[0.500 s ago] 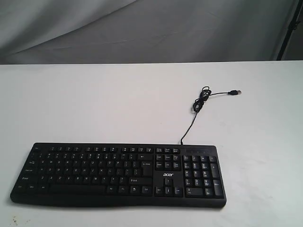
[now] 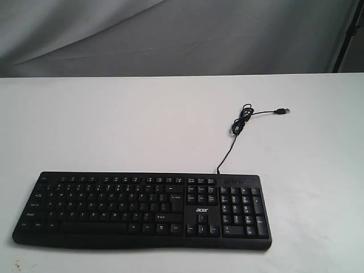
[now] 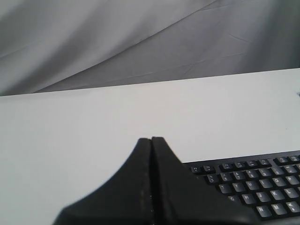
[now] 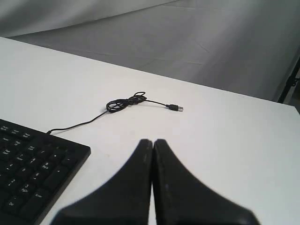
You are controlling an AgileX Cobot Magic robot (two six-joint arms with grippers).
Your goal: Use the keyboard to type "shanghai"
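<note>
The black keyboard [image 2: 142, 209] with white legends and an acer logo lies flat near the front edge of the white table [image 2: 114, 125]. Its thin black cable [image 2: 239, 128] runs back to a small coil and a loose USB plug [image 2: 282, 111]. Neither gripper shows in the exterior view. In the left wrist view my left gripper [image 3: 151, 139] is shut and empty, held short of the left part of the keyboard [image 3: 253, 185]. In the right wrist view my right gripper [image 4: 153, 141] is shut and empty, beside the keyboard's number-pad end [image 4: 37, 176], above bare table.
A grey cloth backdrop [image 2: 170, 34] hangs behind the table's far edge. A dark stand leg [image 2: 347, 34] rises at the far right. The coiled cable [image 4: 124, 102] and its USB plug [image 4: 176, 108] lie on the table beyond the right gripper.
</note>
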